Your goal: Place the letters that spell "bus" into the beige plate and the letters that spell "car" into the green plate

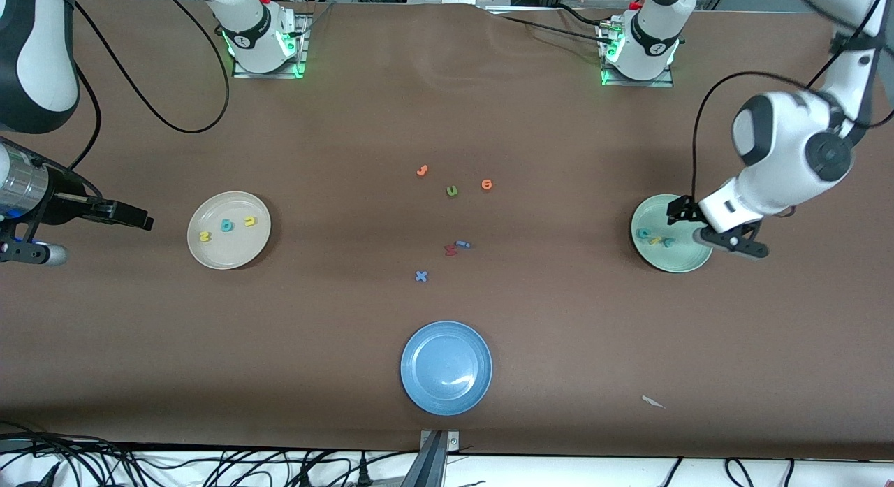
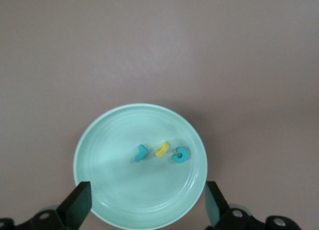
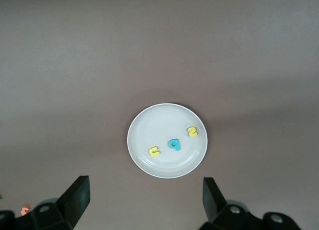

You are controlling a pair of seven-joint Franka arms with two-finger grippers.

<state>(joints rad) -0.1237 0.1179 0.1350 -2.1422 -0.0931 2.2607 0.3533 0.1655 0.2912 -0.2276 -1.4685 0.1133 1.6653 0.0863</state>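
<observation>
front view: my left gripper hangs over the round pale mint-green plate, which sits near the edge of the brown desk at my left arm's end. its fingers stand wide apart and hold nothing. in the left wrist view the two dark fingertips straddle the plate's rim, and inside the green plate lie three tiny foam letters in a short row: a teal c, a yellow a tilted on its edge, and a teal hook-shaped r. the a lies between the other two, close to each, though i cannot tell if they touch.

my right gripper waits over the desk edge at my right arm's end, beside the round cream-beige plate, its fingers spread wide and empty. the right wrist view looks down on that beige plate from well above; a yellow u, a teal b and a yellow s lie apart from one another in it.

on the bare middle of the desk are scattered letters: two orange letters, an olive-green u, a red letter touching a small blue letter, and a blue x. a round blue plate sits near the desk edge closest to the front camera.
</observation>
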